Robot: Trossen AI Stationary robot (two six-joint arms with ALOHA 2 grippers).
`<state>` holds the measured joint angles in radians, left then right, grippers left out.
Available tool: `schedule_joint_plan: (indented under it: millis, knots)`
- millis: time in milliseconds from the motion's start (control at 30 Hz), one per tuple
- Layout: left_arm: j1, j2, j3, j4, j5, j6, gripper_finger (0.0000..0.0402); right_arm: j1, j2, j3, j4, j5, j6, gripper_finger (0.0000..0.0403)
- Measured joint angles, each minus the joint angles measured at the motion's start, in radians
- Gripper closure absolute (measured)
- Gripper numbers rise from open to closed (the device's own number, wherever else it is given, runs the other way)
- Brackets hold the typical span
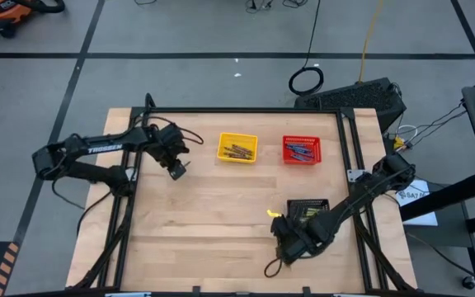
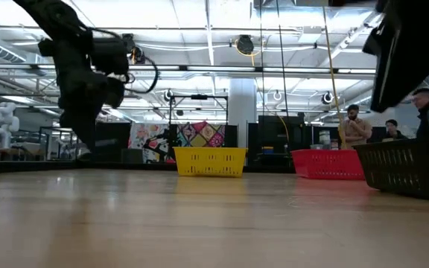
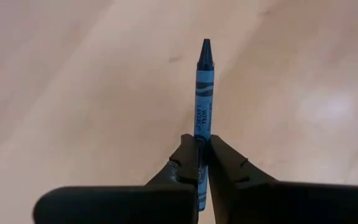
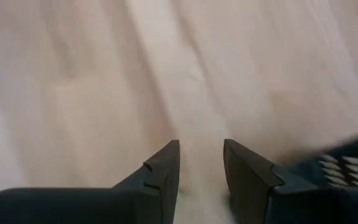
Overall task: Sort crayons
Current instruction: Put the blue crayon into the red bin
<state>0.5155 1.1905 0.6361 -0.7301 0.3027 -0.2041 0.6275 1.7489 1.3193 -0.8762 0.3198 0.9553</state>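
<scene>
nearest me, my right gripper (image 1: 290, 243) sits low at the front edge of the table just in front of the black basket (image 1: 308, 209), its jaws parted with nothing between them.

further back on the left, my left gripper (image 3: 202, 163) is clenched on a blue crayon (image 3: 204, 93). the stick runs straight out ahead of the fingers, in line with them, dark tip leading, with bare table beyond it. in the high view that gripper (image 1: 176, 170) hangs left of the yellow basket (image 1: 237, 148).

at the far row the yellow basket holds brownish crayons, and the red basket (image 1: 302, 150) to its right holds bluish ones. so i judge the blue stick wants the red basket, which lies to the right past the yellow one. the carry must cross over the yellow basket, and the left arm already has the piece.
</scene>
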Motion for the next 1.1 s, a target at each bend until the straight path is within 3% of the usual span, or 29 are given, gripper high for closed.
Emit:
schedule_joint_plan:
  millis: [200, 300, 500, 700, 900, 1100]
  knots:
    - [-0.133, -0.058, 0.001, 0.149, 0.024, -0.073, 0.0394, 0.085, 0.0, 0.0, 0.151, 0.075, -0.01, 0.0291]
    - [-0.216, -0.061, 0.002, 0.293, 0.031, -0.104, 0.0394, 0.122, 0.0, 0.0, 0.145, 0.087, 0.014, 0.0291]
    - [-0.369, -0.056, 0.003, 0.553, 0.033, -0.131, 0.0394, 0.168, 0.0, 0.0, 0.141, 0.214, 0.095, 0.0291]
    - [-0.507, -0.056, 0.003, 0.724, -0.032, -0.132, 0.0394, 0.174, 0.0, 0.0, 0.182, 0.336, 0.098, 0.0291]
    - [-0.621, -0.034, 0.003, 0.889, -0.117, -0.131, 0.0394, 0.173, 0.0, 0.0, 0.301, 0.504, -0.044, 0.0291]
    - [-0.698, 0.043, 0.003, 1.084, -0.142, -0.129, 0.0394, 0.165, 0.0, 0.0, 0.5, 0.684, -0.342, 0.0291]
